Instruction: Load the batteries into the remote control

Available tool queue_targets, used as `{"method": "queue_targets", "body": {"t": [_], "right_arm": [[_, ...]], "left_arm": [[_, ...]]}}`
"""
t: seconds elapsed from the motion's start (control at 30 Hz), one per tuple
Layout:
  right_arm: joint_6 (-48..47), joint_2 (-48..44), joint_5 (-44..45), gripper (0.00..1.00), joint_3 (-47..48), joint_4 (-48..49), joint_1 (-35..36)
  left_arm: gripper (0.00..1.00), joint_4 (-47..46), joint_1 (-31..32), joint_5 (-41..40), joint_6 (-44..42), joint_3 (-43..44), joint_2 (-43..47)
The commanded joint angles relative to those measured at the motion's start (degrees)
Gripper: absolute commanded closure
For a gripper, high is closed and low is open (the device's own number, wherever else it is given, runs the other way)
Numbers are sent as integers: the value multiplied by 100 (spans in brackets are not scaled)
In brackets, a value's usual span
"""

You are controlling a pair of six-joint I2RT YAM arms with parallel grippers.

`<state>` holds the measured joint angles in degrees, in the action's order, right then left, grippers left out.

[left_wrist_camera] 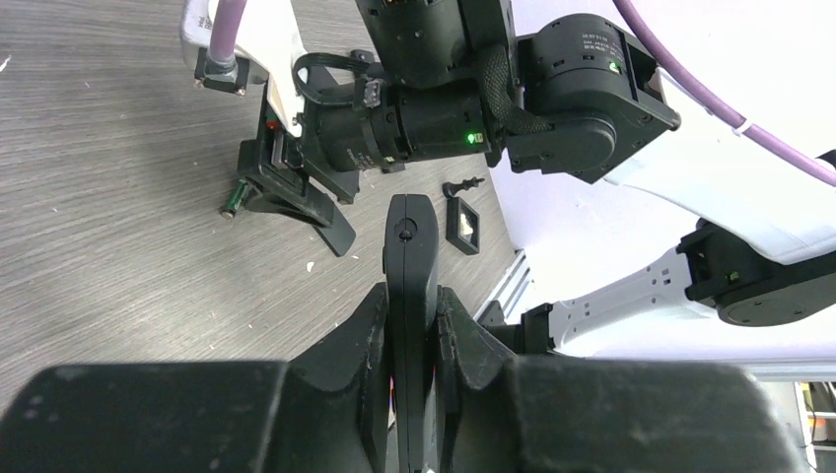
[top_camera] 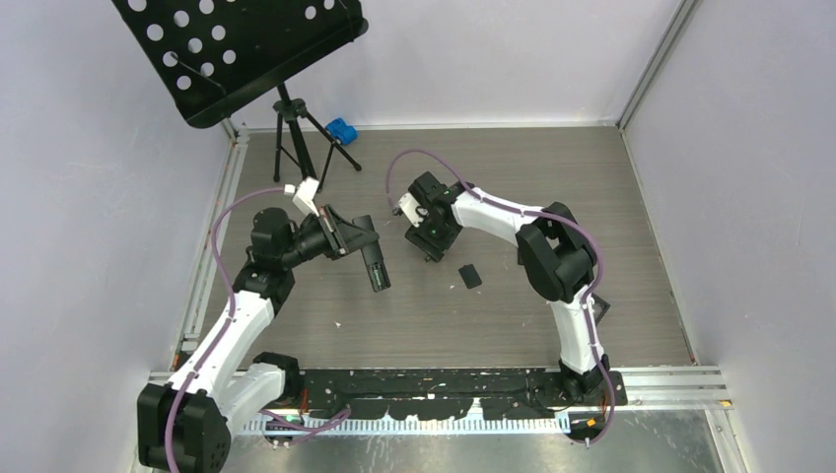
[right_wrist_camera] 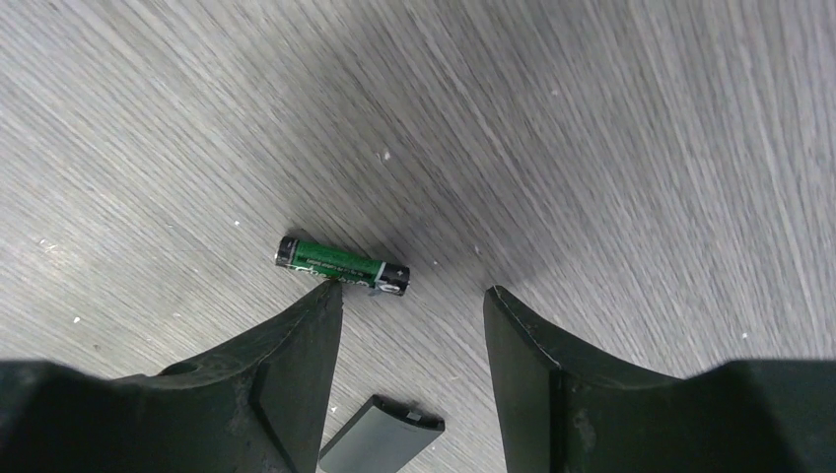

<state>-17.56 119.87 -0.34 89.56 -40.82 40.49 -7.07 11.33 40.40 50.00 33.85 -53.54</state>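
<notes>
Left end effector (left_wrist_camera: pixel 412 301) is clenched on the remote (left_wrist_camera: pixel 411 241), gripping its broad faces. Right end effector (right_wrist_camera: pixel 412 293) hangs released, its fingers spread over the table (right_wrist_camera: pixel 641 148). A green battery (right_wrist_camera: pixel 342 264) lies flat just beyond one fingertip, and a black cover (top_camera: pixel 470 276) sits close beside that end effector.

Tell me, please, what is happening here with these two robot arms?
The robot is loading batteries into a remote. The left gripper is shut on the black remote control, clamping it edge-on between its fingers. The right gripper is open and hangs low over a green battery that lies on the table, not yet gripped. A small flat black cover lies on the table nearby.
</notes>
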Motion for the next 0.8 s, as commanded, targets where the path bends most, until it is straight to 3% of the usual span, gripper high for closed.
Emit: {"method": "queue_targets", "body": {"t": [0.0,0.37,0.67,0.77], "right_arm": [[-372,273,-636,41,387,-209,-33],[-484,747,-992,46,903,-190,-34],[-143,757,-650,97,875,-394,-33],[209,606,-568,99,843,-377,-41]], "left_arm": [[100,-356,-52,214,113,289,-38],[100,-357,-70,236,159,324,-95],[100,-386,-78,214,177,275,-142],[100,-438,-79,205,206,244,-181]]}}
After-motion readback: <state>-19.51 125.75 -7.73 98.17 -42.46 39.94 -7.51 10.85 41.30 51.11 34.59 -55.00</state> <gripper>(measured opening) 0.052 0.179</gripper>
